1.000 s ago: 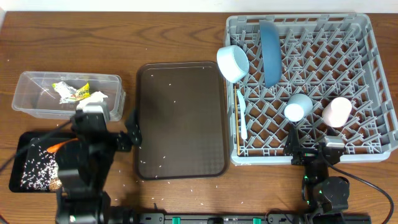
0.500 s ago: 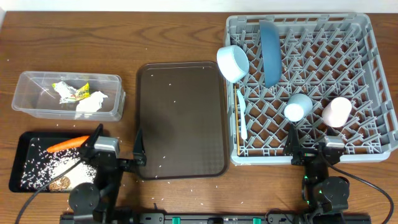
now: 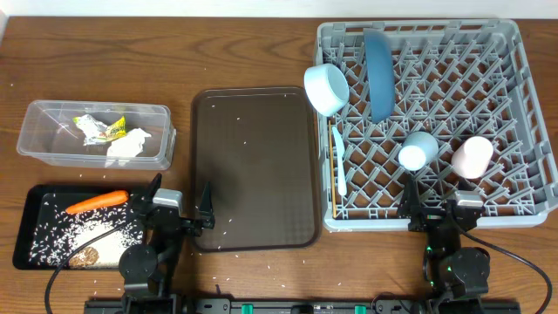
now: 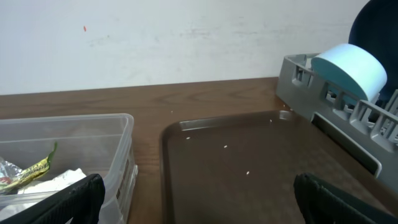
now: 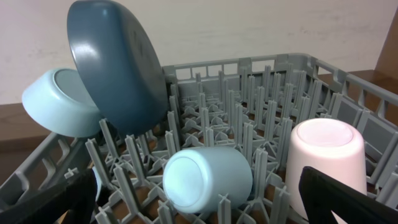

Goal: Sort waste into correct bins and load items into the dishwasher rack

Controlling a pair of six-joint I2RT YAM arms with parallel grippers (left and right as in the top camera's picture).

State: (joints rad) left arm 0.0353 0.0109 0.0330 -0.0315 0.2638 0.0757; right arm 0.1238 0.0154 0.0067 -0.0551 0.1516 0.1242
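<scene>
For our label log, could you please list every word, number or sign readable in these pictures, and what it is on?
No text can be read.
The wrapper in the tub may carry print, but it is too small and crumpled to read.
No markings show on the rack.

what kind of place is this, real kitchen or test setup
Likely a staged tabletop test bench, not a real kitchen: the dishwasher rack sits on a wooden table beside a clear tub and black tray for waste, with a plain wall behind.
</scene>
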